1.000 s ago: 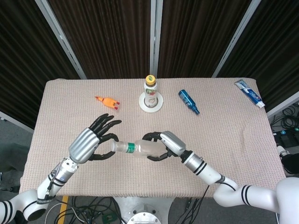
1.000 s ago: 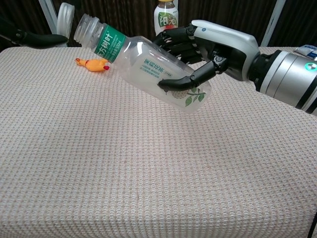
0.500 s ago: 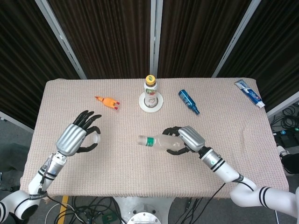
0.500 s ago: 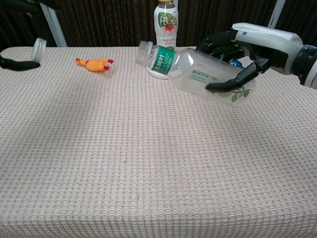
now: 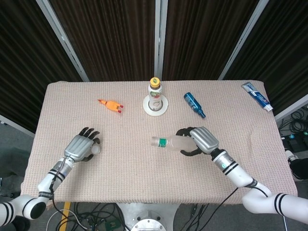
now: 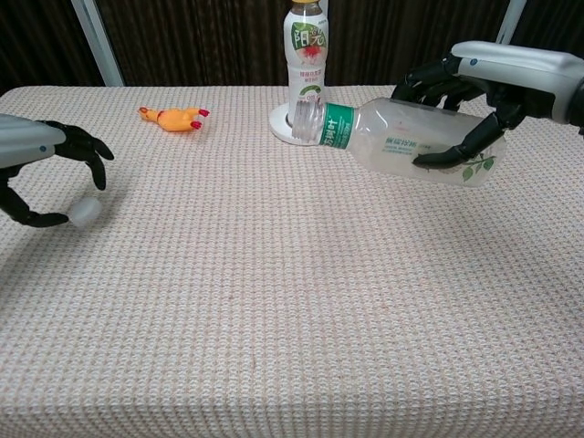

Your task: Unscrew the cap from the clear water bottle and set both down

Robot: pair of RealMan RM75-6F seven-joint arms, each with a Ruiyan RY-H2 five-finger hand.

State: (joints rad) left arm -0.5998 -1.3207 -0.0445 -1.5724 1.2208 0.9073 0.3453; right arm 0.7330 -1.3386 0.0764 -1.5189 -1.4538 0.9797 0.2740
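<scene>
My right hand (image 5: 201, 140) (image 6: 484, 82) grips the clear water bottle (image 5: 172, 143) (image 6: 401, 139) around its body. The bottle lies almost level above the table, its open, capless neck pointing to my left, a green label band behind the neck. My left hand (image 5: 83, 147) (image 6: 36, 164) is low over the table's left side and pinches the small white cap (image 5: 96, 149) (image 6: 85, 212) between thumb and finger, close to the cloth. Whether the cap touches the table I cannot tell.
A yellow-capped drink bottle (image 5: 154, 94) (image 6: 307, 46) stands upright on a white coaster at the back centre. An orange toy chicken (image 5: 111, 105) (image 6: 172, 118) lies back left. A blue tube (image 5: 194, 104) and a toothpaste tube (image 5: 257, 96) lie back right. The table (image 5: 144, 183) wears a beige woven cloth.
The hands have parted: my left hand carried the cap left and down toward the table, my right hand carried the open bottle right and lowered it toward level.
</scene>
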